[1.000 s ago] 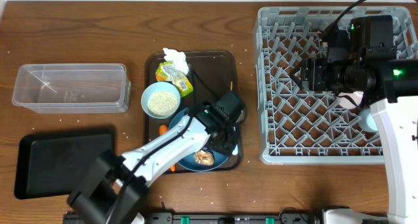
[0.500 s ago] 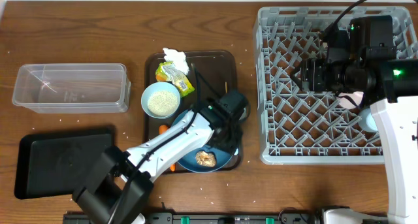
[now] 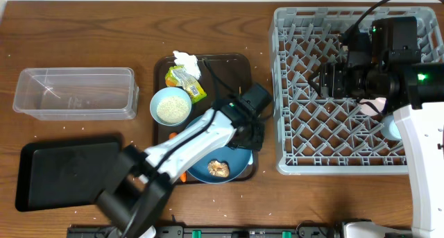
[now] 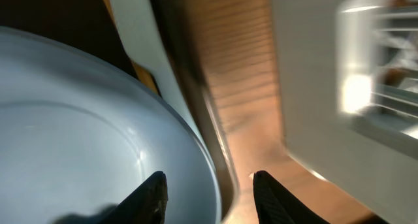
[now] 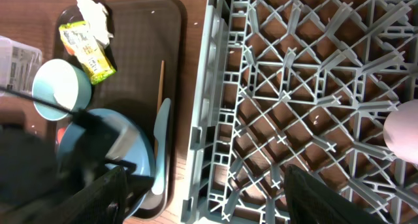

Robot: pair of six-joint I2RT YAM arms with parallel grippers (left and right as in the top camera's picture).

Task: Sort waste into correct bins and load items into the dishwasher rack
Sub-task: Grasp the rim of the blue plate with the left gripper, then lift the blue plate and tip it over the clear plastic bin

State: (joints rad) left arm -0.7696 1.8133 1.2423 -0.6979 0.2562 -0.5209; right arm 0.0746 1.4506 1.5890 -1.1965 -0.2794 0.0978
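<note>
Two pincers spread, left pincer point(image 4: 209, 185) astride blue plate point(image 4: 78, 139) rim, right pincer point(image 5: 209, 188) empty over grey rack point(image 5: 206, 93)

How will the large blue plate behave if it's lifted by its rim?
Probably stiff: the large blue plate keeps a smooth, even curve, so it shouldn't flex. Its glossy rim shows highlights, so it may slip between the left fingers. The brown food lump lies loose on it and would likely slide off if tilted.

Narrow table point(image 3: 262, 64) strip between serving tray point(image 3: 232, 71) and rack point(image 3: 277, 71); left arm point(image 3: 191, 137) across the tray.
</note>
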